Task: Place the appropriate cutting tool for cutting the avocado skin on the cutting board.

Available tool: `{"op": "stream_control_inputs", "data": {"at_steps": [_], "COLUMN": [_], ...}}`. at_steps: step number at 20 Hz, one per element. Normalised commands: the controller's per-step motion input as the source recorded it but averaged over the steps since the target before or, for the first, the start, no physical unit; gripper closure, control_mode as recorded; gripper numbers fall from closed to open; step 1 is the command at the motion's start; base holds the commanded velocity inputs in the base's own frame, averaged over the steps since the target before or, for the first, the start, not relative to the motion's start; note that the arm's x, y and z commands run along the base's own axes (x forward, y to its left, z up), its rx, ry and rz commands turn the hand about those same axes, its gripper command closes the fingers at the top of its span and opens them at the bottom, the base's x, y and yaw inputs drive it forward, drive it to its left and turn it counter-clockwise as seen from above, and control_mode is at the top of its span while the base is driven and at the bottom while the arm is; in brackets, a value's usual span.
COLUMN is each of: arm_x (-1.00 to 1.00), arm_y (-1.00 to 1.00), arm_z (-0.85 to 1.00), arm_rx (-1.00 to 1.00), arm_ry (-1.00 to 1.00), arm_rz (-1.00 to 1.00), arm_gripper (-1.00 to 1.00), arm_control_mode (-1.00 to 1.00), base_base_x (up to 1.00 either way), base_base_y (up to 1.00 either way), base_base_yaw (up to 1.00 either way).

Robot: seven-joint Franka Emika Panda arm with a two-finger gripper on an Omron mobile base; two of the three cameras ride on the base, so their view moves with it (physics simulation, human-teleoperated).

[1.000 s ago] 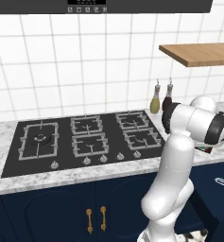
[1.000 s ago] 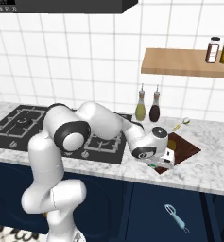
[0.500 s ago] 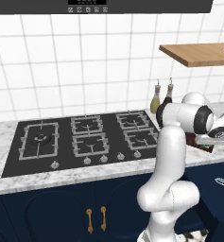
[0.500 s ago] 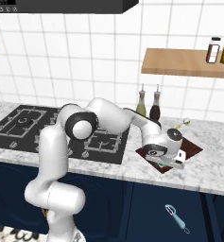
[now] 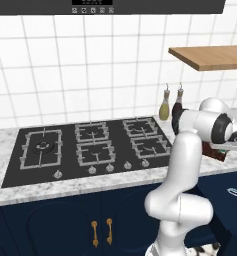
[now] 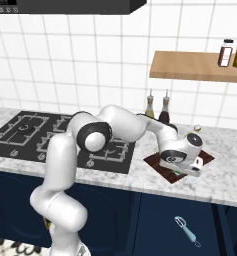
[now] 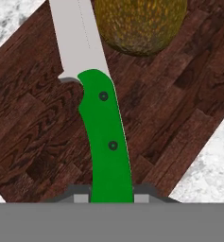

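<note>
My gripper (image 7: 111, 196) is shut on the green handle of a knife (image 7: 106, 142), whose grey blade (image 7: 78, 38) points away along the view. Below it lies the dark reddish-brown cutting board (image 7: 38, 127). The olive-yellow avocado (image 7: 139, 23) sits on the board right beside the blade. In the right base view the gripper (image 6: 182, 165) hangs low over the cutting board (image 6: 156, 162) on the marble counter, right of the stove. In the left base view the gripper (image 5: 235, 145) is at the right edge, above the board (image 5: 217, 152).
A black stove (image 6: 40, 135) fills the counter to the left. Two bottles (image 6: 157, 106) stand against the tiled wall behind the board. A wooden shelf (image 6: 190, 65) with jars hangs above. A blue-handled peeler (image 6: 186, 231) shows low in front of the cabinets.
The arm has swung to the right, carrying the knife from the board's front left corner to over its middle. The gripper has stayed shut on the handle.
</note>
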Motion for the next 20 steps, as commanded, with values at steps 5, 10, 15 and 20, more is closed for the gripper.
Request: {"op": "stream_control_inputs", "data": {"at_steps": [5,10,15,20], "arm_x": [0.01,0.13,0.05,0.00], "arm_y": [0.17,0.12,0.19,0.11], "arm_z": [-0.16,-0.01,0.00,0.08], "arm_rx": [0.00,0.00,0.00,-0.01], "arm_ry": [0.00,0.00,0.00,0.00], "arm_rz": [0.00,0.00,0.00,0.00], "arm_gripper": [1.00,-1.00,-1.00,-1.00], "arm_control_mode": [-1.00,-1.00,-1.00,-1.00], "base_base_x": [0.00,0.00,0.00,0.00], "base_base_y": [0.00,0.00,0.00,0.00], "base_base_yaw": [0.00,0.00,0.00,0.00]}}
